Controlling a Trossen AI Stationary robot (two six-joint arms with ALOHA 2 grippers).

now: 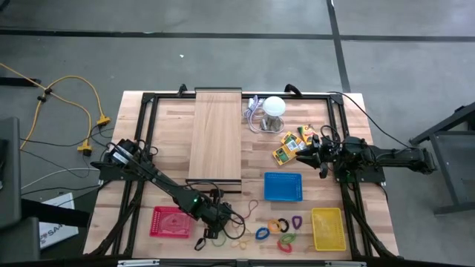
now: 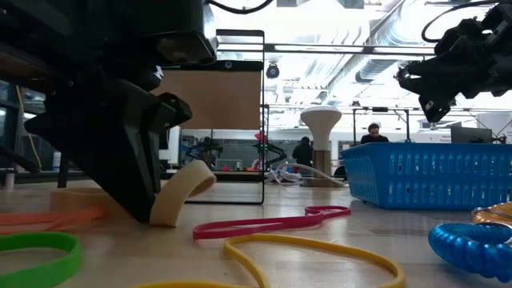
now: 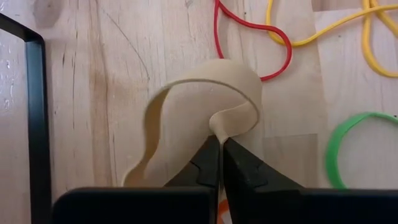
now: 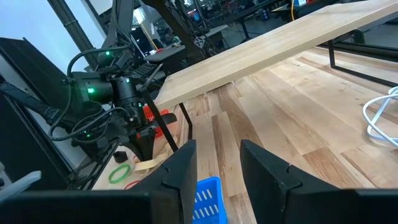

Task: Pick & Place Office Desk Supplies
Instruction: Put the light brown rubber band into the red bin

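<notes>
Left gripper pinches the tan rubber band on the surface; right gripper hovers spread.

Band beside tray — board behind.
</notes>
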